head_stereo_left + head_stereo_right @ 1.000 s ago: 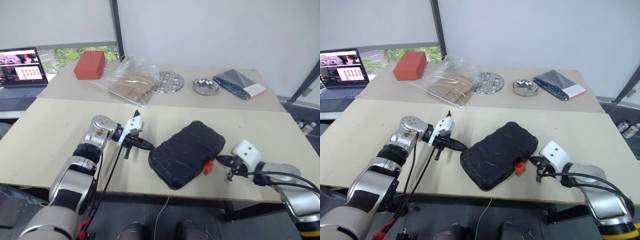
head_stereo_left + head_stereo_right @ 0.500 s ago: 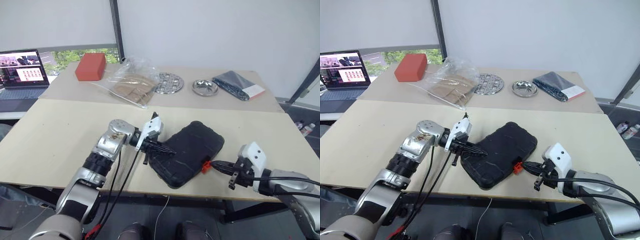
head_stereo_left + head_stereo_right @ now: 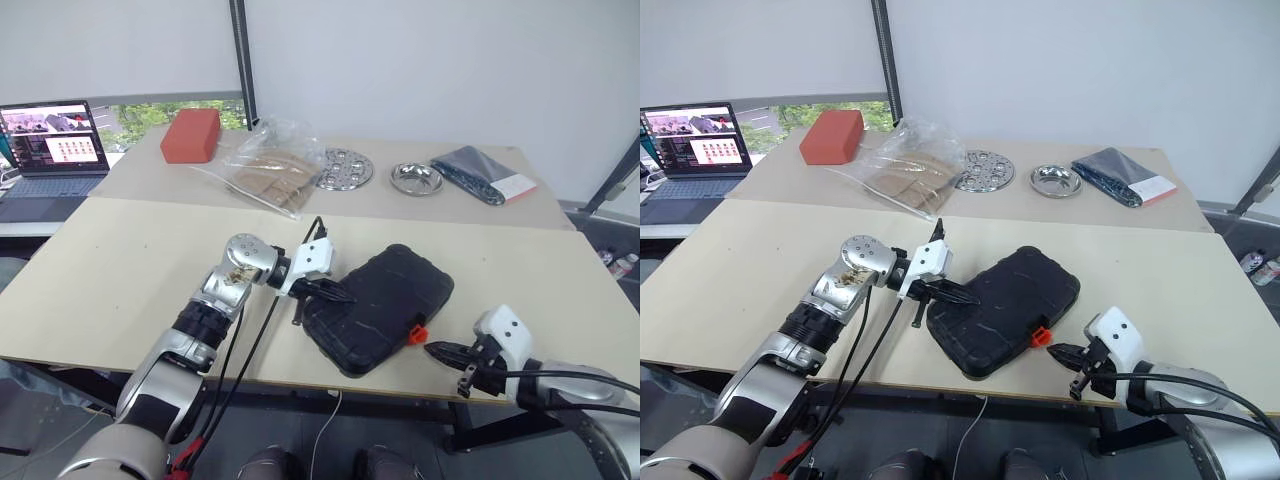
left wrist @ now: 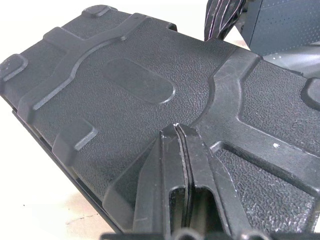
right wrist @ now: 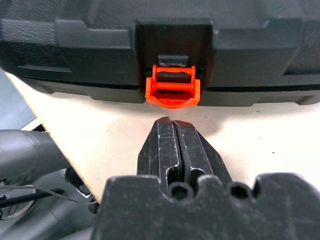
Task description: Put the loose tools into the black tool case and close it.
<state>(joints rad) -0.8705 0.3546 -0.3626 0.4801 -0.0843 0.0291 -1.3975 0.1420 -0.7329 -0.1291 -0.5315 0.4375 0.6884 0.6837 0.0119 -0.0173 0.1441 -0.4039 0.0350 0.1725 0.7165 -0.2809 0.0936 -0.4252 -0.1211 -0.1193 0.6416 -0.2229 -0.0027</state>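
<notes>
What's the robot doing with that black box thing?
The robot is working on a black tool case lying shut on the table. Its left gripper, fingers pressed together, rests on the case's ribbed lid at the left end. Its right gripper, also shut, points at the small orange latch on the case's front edge without touching it. The latch sticks out from the case, so it may not be snapped shut yet.

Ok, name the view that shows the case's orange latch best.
The right wrist view: the orange latch sits large and face-on, just beyond the shut right pincer. Both eye views show it as a small orange tab on the black tool case. The left wrist view shows the lid.
</notes>
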